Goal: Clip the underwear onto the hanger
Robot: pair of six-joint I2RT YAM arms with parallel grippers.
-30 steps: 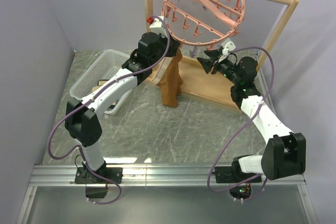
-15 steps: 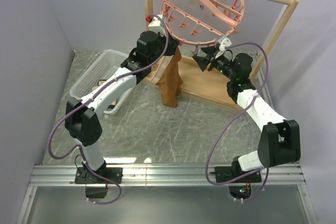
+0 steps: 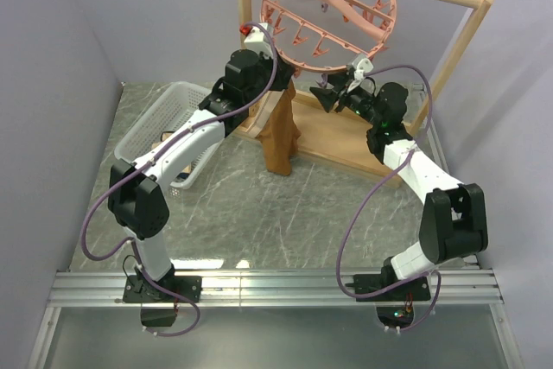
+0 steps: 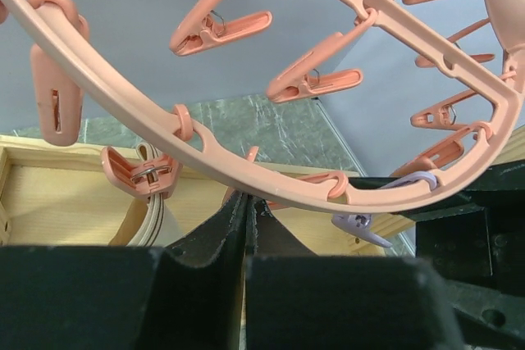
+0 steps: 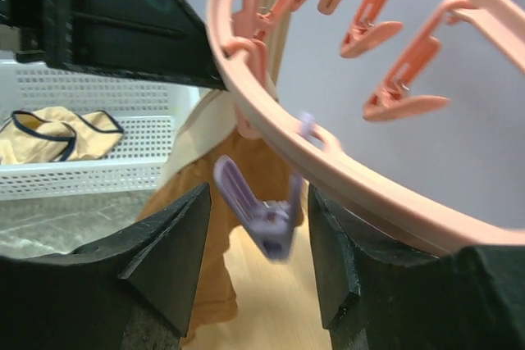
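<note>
The round salmon-pink hanger (image 3: 328, 13) hangs by its hook from the wooden rail, its clips dangling. The brown underwear (image 3: 281, 140) hangs straight down from a pink clip, just under the ring's left rim. In the left wrist view the left gripper (image 4: 246, 202) is pressed shut below the ring (image 4: 271, 178), with the tan waistband (image 4: 152, 223) in a pink clip (image 4: 135, 174). My right gripper (image 3: 325, 96) is open under the rim; in its wrist view the right gripper (image 5: 258, 227) straddles a lilac clip (image 5: 267, 211) without touching it. The underwear (image 5: 205, 243) hangs behind.
The wooden rack (image 3: 471, 32) with its base board (image 3: 341, 136) stands at the back. A white basket (image 3: 164, 123) at the left holds a beige garment with dark trim (image 5: 57, 137). Grey walls close in on the left and right.
My right gripper has moved up and left to the ring's lower rim, around the lilac clip. The hanger has swung slightly left. The left arm and the underwear have not moved.
</note>
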